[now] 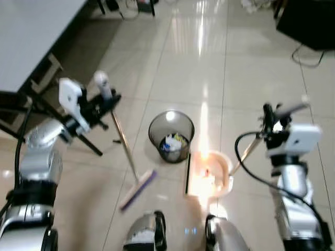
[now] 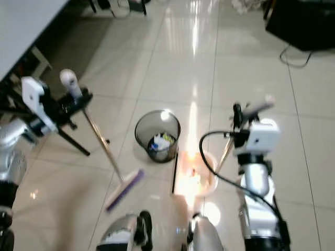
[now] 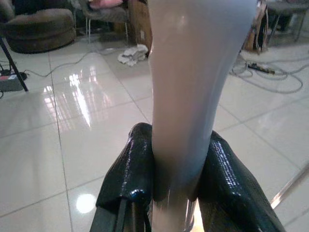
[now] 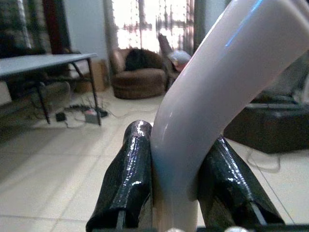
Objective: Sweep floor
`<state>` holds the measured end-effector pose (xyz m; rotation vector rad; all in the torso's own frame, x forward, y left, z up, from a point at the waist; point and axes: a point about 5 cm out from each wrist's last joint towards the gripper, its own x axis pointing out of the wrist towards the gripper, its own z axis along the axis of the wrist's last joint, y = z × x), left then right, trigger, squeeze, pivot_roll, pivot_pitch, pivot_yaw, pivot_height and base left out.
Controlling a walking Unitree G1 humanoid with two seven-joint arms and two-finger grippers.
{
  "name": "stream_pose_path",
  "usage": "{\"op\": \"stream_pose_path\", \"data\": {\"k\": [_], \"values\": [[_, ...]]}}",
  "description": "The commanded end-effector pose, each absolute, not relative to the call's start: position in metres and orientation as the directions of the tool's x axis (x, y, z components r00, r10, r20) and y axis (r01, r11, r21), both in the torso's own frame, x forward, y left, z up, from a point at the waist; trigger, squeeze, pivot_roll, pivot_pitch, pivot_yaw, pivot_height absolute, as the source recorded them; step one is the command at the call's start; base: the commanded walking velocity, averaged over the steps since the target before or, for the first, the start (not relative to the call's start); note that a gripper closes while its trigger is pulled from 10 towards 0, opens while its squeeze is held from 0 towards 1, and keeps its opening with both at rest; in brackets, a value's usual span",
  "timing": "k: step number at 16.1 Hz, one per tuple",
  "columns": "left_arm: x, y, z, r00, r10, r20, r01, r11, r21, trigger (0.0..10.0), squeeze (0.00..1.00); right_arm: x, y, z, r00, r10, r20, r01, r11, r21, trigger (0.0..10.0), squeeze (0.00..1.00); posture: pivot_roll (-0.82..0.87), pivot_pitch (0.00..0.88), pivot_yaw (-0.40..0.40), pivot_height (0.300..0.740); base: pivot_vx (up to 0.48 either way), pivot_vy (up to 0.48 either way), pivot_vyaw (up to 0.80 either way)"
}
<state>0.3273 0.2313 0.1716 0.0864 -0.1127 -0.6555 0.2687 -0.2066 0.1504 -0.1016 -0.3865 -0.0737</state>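
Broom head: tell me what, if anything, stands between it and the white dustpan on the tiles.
Nothing visible does. The purple-edged broom head rests on bare tile left of the white dustpan. The dark mesh waste bin stands behind that gap, not in it.

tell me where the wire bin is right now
The wire bin stands on the tiled floor straight ahead of the robot, between the broom head on its left and the dustpan on its right.

Right claw [image 4: 175, 186] around dustpan handle [image 4: 212, 96]
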Motion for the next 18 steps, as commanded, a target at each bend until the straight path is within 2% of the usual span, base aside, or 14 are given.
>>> {"op": "stream_pose_path", "data": {"k": [1, 5, 11, 14, 18], "values": [[0.324, 0.242, 0.169, 0.82, -0.568, 0.069, 0.553, 0.818, 0.155, 10.0, 0.0, 0.262, -0.209, 0.168, 0.903, -0.051, 0.427, 0.083, 0.995, -0.057, 10.0, 0.0, 0.02, 0.118, 0.121, 0.74, 0.0, 0.0, 0.0], [0.321, 0.25, 0.152, 0.903, -0.425, 0.063, 0.411, 0.897, 0.165, 10.0, 0.0, 0.245, -0.23, 0.207, 0.886, -0.078, 0.458, 0.098, 0.995, -0.02, 10.0, 0.0, 0.0, 0.116, 0.127, 0.74, 0.0, 0.0, 0.0], [0.311, 0.243, 0.136, 0.941, -0.328, 0.088, 0.315, 0.94, 0.133, 10.0, 0.0, 0.223, -0.257, 0.257, 0.849, -0.136, 0.51, 0.156, 0.988, 0.004, 10.0, 0.0, -0.02, 0.113, 0.121, 0.74, 0.0, 0.0, 0.0], [0.307, 0.24, 0.134, 0.95, -0.294, 0.105, 0.283, 0.953, 0.11, 10.0, 0.0, 0.224, -0.265, 0.278, 0.808, -0.172, 0.564, 0.177, 0.983, 0.047, 10.0, 0.0, -0.02, 0.113, 0.122, 0.74, 0.0, 0.0, 0.0], [0.304, 0.229, 0.134, 0.955, -0.26, 0.142, 0.25, 0.964, 0.086, 10.0, 0.0, 0.241, -0.265, 0.3, 0.767, -0.162, 0.621, 0.157, 0.986, 0.064, 10.0, 0.0, -0.01, 0.114, 0.113, 0.74, 0.0, 0.0, 0.0]]}}
